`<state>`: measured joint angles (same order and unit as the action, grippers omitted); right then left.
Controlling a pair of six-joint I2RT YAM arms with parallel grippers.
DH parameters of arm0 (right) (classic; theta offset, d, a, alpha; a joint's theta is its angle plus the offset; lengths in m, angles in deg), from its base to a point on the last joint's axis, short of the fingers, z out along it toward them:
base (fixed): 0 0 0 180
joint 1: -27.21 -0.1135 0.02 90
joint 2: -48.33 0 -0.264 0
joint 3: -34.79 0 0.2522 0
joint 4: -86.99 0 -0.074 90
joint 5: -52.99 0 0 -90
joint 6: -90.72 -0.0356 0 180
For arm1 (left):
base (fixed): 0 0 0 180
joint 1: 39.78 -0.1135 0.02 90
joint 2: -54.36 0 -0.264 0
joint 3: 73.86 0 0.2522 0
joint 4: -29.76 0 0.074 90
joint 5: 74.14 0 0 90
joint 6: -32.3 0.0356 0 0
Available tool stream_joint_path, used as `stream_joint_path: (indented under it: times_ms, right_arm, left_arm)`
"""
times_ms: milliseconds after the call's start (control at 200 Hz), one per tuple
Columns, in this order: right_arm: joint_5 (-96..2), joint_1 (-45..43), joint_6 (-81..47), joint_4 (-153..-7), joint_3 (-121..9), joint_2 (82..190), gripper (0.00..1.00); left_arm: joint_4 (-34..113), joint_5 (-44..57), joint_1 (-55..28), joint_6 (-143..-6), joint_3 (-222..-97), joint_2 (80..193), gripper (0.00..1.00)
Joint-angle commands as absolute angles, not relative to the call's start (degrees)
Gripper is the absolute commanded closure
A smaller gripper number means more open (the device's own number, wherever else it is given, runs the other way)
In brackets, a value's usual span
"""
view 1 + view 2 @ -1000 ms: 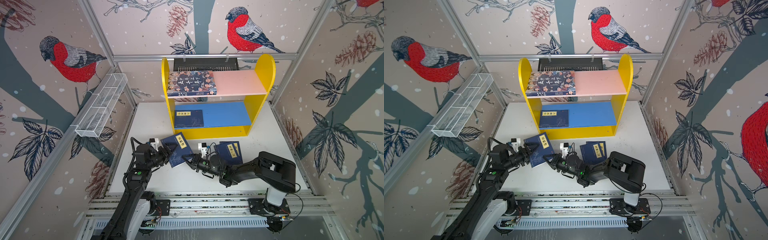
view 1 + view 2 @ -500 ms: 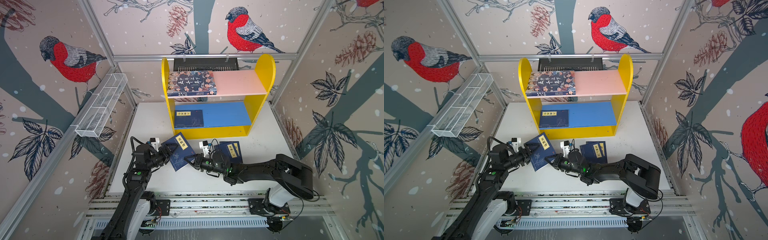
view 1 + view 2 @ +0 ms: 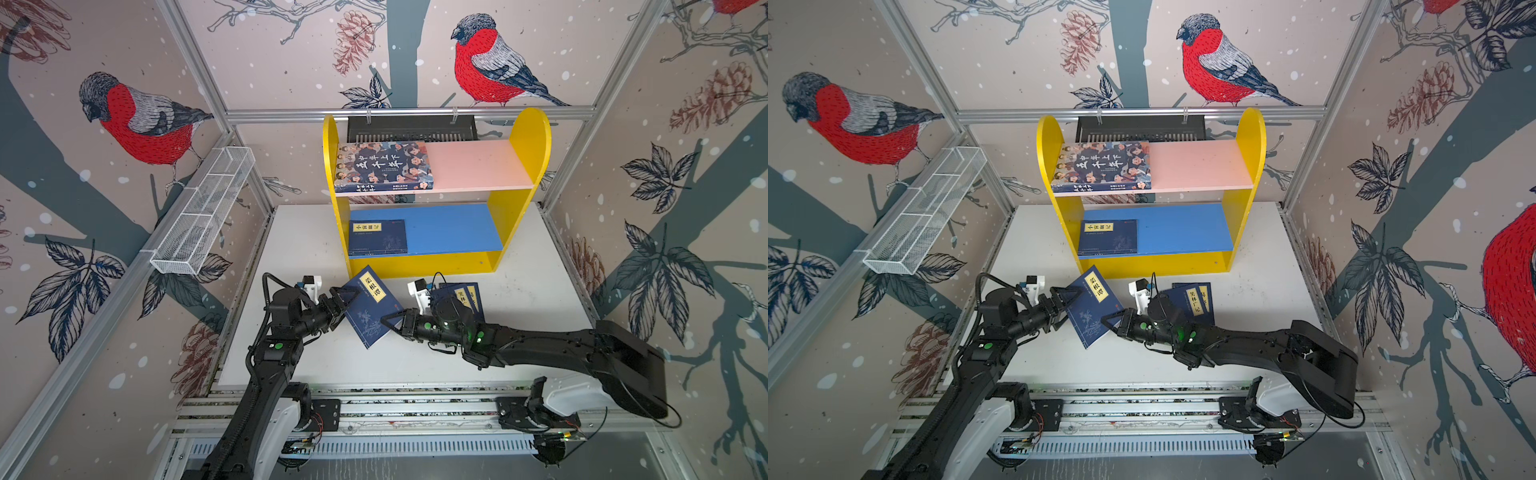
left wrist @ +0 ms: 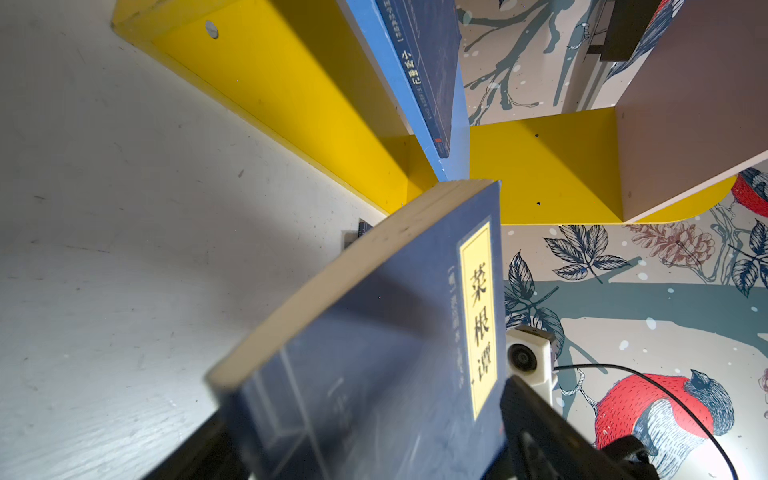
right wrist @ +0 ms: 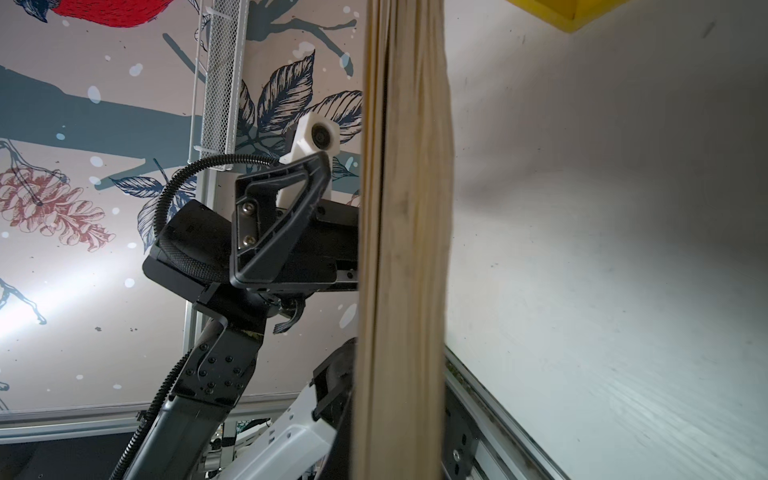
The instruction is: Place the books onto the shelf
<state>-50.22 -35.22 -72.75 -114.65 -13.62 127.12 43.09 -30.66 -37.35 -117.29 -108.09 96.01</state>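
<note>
Navy book tilted beside shelf front; right jaws pinch edge, left jaws spread.

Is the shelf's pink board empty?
No, an illustrated book lies flat on the left part of the pink board.

Bright even light filling both top views, edges bending, book blurring near wrist camera, soft shadows lying on table.
</note>
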Motion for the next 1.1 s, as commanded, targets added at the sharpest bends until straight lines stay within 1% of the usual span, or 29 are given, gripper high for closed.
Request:
stream_joint_path:
  times_ms: [0,125,260,480,655,755,841,976,1026,1096]
  right_arm:
    - [-54.5,-33.1,-69.0,-112.0,-13.0,124.7,1.00]
    - [-59.8,-29.4,-63.9,-104.3,-13.6,121.0,1.00]
    - [-67.9,-24.3,-59.1,-99.0,-13.7,117.0,0.99]
    - [-78.9,-17.5,-50.7,-90.0,-14.6,111.4,0.99]
    - [-84.7,-15.0,-46.1,-84.1,-16.9,108.4,1.00]
    - [-86.0,-14.2,-42.8,-79.1,-18.5,107.9,0.99]
    - [-89.4,-13.7,-42.2,-79.2,-18.2,107.9,0.99]
    - [-91.3,-13.5,-40.1,-77.4,-18.6,108.7,0.99]
    - [-92.2,-13.4,-39.8,-77.4,-18.7,109.1,0.99]
    - [-93.2,-13.6,-39.6,-78.0,-19.1,109.5,0.99]
  left_arm:
    - [38.0,-36.3,-37.5,-114.8,-109.3,96.9,0.11]
    - [37.9,-40.1,-37.6,-109.4,-111.0,97.8,0.11]
    - [38.8,-44.1,-37.5,-103.3,-112.2,99.1,0.11]
    - [42.3,-45.5,-37.6,-96.0,-114.1,100.7,0.12]
    - [42.1,-46.7,-37.6,-94.6,-113.5,101.1,0.12]
    - [40.3,-49.4,-37.7,-95.8,-113.1,101.6,0.13]
    - [37.1,-52.8,-37.6,-98.2,-112.6,102.5,0.13]
    - [27.7,-56.8,-37.6,-107.2,-110.2,103.4,0.14]
    - [23.5,-58.2,-37.6,-110.7,-109.3,103.5,0.16]
    - [20.8,-59.7,-37.3,-112.8,-108.8,103.7,0.18]
